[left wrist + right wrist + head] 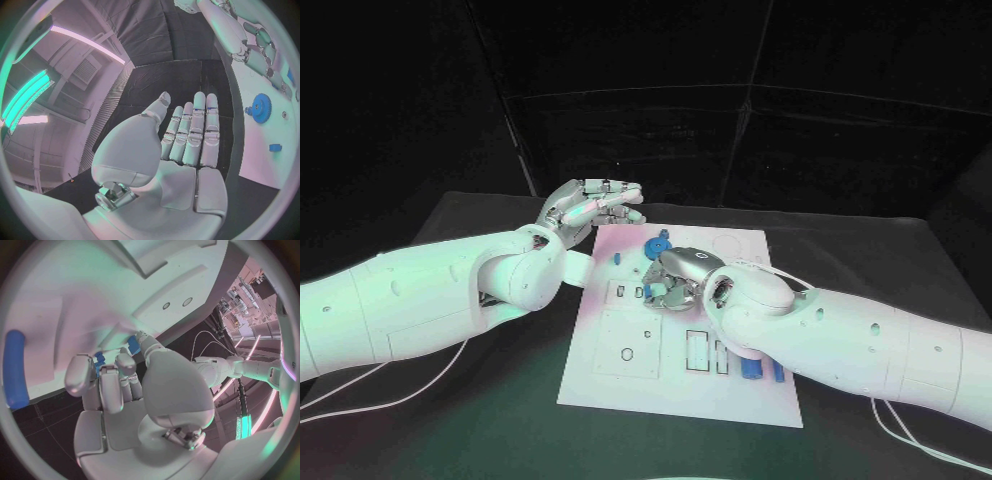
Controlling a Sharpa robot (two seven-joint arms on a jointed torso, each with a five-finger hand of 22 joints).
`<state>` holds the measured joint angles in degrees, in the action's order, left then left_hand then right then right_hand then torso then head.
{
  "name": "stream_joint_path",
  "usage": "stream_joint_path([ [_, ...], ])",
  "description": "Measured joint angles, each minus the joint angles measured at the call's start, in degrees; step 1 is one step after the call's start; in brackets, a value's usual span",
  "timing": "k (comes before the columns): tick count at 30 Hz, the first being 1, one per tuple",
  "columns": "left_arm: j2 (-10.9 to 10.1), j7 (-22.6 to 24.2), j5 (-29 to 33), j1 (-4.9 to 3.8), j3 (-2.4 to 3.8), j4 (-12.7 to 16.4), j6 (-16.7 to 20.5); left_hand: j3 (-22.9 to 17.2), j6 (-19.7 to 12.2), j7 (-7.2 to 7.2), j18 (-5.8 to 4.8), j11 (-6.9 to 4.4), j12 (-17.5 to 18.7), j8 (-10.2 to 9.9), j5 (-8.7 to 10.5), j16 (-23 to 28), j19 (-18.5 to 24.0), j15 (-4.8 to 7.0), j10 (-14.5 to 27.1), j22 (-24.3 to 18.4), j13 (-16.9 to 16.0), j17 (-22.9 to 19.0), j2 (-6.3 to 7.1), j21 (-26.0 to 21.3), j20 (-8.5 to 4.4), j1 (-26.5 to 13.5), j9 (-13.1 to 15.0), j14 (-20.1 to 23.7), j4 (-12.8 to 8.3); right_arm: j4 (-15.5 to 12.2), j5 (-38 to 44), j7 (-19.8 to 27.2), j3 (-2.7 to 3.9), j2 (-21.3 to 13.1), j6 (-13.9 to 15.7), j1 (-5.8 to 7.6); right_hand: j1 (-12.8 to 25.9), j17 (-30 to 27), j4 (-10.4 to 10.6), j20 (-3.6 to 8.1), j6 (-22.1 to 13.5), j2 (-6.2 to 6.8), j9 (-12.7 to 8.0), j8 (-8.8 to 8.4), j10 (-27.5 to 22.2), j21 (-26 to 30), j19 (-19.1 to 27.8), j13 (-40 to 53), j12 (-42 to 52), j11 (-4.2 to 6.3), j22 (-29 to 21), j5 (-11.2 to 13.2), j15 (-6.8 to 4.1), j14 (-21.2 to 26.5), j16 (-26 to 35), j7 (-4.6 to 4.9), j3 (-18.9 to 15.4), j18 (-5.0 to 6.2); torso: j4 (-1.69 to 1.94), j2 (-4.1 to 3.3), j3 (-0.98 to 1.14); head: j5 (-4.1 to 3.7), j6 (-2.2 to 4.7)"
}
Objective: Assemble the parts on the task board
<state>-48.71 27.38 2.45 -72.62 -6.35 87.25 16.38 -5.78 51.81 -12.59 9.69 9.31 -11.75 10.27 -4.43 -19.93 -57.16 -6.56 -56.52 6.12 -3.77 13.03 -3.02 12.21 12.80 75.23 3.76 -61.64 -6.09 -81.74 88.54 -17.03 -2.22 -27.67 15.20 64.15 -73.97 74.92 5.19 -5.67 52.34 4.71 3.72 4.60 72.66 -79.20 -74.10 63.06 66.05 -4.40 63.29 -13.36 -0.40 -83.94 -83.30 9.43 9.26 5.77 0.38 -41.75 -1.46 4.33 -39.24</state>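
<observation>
Your white rectangular task board (625,375) lies flat in the middle of the black bench (444,420), its long axis running away from the robot. It carries shallow outlined recesses; near its close right corner a long blue cylindrical rod (750,369) lies beside them, its long axis along the board's length, with a second shorter blue piece (777,371) just beside it. Toward the far end a round blue toothed gear (655,247) sits on the board, seen flat-on from the left wrist camera, with a small blue block (275,147) near it on the same plate.

Your right robot hand (678,281) hovers over the board's middle, fingers curled in. From the right wrist camera you can see a small blue part (133,344) pinched between the thumb and a fingertip, and another bit of blue (99,359) showing between the neighbouring fingers; whether that is a separate piece you cannot tell. The long rod appears at the edge of that camera too.

Your left robot hand (589,208) is off the board's far left corner, above the bench. From its wrist camera the fingers (197,130) lie straight and side by side, thumb out, holding nothing.
</observation>
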Motion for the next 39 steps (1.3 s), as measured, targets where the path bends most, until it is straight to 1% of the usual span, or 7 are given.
stream_joint_path([
  [10,-0.1,-0.2,0.0,0.00,0.00,-0.1,0.0,0.0,0.0,0.00,0.00,0.00,0.0,0.0,0.00,-0.1,-0.1,0.00,0.0,0.0,0.0,0.0,0.00,0.0,-0.14,0.0,0.0,0.0,0.0,-1.1,-0.8,0.3,-0.20,-1.3,2.6,-0.27,1.5,0.0,1.7,-0.81,-2.3,1.45,0.1,-0.46,-1.0,0.7,0.8,-1.4,-0.8,-0.61,-1.7,0.0,0.41,0.0,0.8,0.73,-3.8,0.00,0.00,0.00,0.02,-0.02,0.11],
  [21,-0.8,-2.1,-2.9,0.00,0.00,-1.5,-1.5,0.4,5.4,3.47,-0.01,-4.51,0.0,-0.3,0.00,-12.5,-16.5,6.28,-12.5,4.5,-1.0,9.1,0.03,8.7,-6.17,-3.0,0.1,-20.3,2.0,-9.5,-4.9,7.8,-0.13,-9.6,7.4,0.03,0.4,-2.9,2.7,-1.14,-4.8,1.07,0.1,-0.17,-4.6,4.2,4.8,-5.5,-4.2,-0.51,-7.7,-0.2,0.62,-0.2,3.6,0.53,-6.8,0.49,-0.18,0.27,0.08,0.37,0.30],
  [27,-1.2,-5.3,-8.2,0.00,0.00,-2.6,-2.8,1.8,7.1,5.19,-0.01,-6.87,-4.2,-1.3,0.00,-49.5,-23.5,8.31,-20.1,10.0,-5.7,50.6,1.09,17.2,-8.83,-5.4,0.3,-22.4,4.3,-13.4,-9.3,11.9,0.44,-14.3,7.9,1.39,-0.2,-4.2,3.3,-0.87,-5.4,1.03,0.2,0.57,-4.9,5.6,6.0,-5.9,-4.4,-0.41,-10.2,-0.6,0.61,-0.2,4.6,0.29,-8.4,0.93,-0.24,0.69,0.32,0.46,0.25],
  [29,-1.4,-7.0,-10.2,0.00,0.00,-2.8,-3.1,2.8,7.6,5.76,-0.01,-7.36,-7.4,-1.3,0.00,-58.5,-25.2,8.62,-21.6,18.8,-8.7,59.9,1.25,25.5,-9.39,-6.5,0.6,-22.3,5.3,-14.1,-11.6,12.9,0.62,-15.7,7.8,2.08,-0.8,-4.2,3.4,-0.87,-5.3,0.46,0.4,1.21,-4.9,5.8,6.0,-5.8,-4.1,-0.41,-10.3,-1.0,0.61,-0.2,4.6,0.31,-8.6,0.93,-0.27,0.92,0.46,0.49,0.17],
  [33,-1.7,-12.8,-16.0,0.00,0.01,-2.9,-3.8,4.6,9.0,6.69,-2.20,-8.21,-16.4,0.5,0.00,-65.7,-26.5,9.31,-21.5,36.2,-16.7,61.9,0.87,41.2,-10.09,-8.4,1.9,-22.3,7.8,-14.6,-17.9,14.6,0.87,-18.5,7.2,4.17,-1.7,-3.9,3.3,-0.87,-3.8,-0.52,0.6,2.36,-4.9,5.8,6.0,-5.4,-3.5,-0.41,-10.3,-1.3,0.61,-0.2,4.6,0.39,-8.7,0.92,-0.31,1.40,0.73,0.59,-0.01],
  [37,-1.4,-20.8,-23.3,-0.10,0.01,-3.3,-5.2,9.0,9.7,7.99,-2.19,-9.00,-41.4,6.5,0.44,-67.3,-23.3,10.25,-18.6,44.2,-41.9,61.9,0.98,48.7,-10.55,-10.5,6.8,-22.3,11.8,-13.6,-23.6,16.0,0.91,-20.5,6.6,6.24,-2.3,-3.8,3.2,-0.87,-3.4,-1.04,0.7,2.72,-4.7,5.8,6.0,-5.3,-3.3,-0.19,-10.3,-1.5,0.61,-0.2,4.6,0.34,-8.8,0.92,-0.34,1.91,0.98,0.67,-0.35],
  [39,-0.9,-24.8,-26.9,-0.20,0.01,-3.7,-6.0,10.2,9.0,8.44,-2.19,-9.35,-46.9,9.4,0.44,-67.9,-22.4,10.26,-17.8,46.6,-47.6,61.9,0.51,50.9,-10.74,-10.0,9.3,-22.3,12.9,-12.5,-25.9,16.5,0.98,-21.1,6.4,7.18,-2.3,-3.7,3.2,-0.87,-3.4,-1.05,0.7,3.01,-4.7,5.8,6.0,-5.2,-3.3,-0.20,-10.3,-1.5,0.61,-0.2,4.6,0.34,-8.8,0.91,-0.37,2.22,1.12,0.74,-0.62],
])
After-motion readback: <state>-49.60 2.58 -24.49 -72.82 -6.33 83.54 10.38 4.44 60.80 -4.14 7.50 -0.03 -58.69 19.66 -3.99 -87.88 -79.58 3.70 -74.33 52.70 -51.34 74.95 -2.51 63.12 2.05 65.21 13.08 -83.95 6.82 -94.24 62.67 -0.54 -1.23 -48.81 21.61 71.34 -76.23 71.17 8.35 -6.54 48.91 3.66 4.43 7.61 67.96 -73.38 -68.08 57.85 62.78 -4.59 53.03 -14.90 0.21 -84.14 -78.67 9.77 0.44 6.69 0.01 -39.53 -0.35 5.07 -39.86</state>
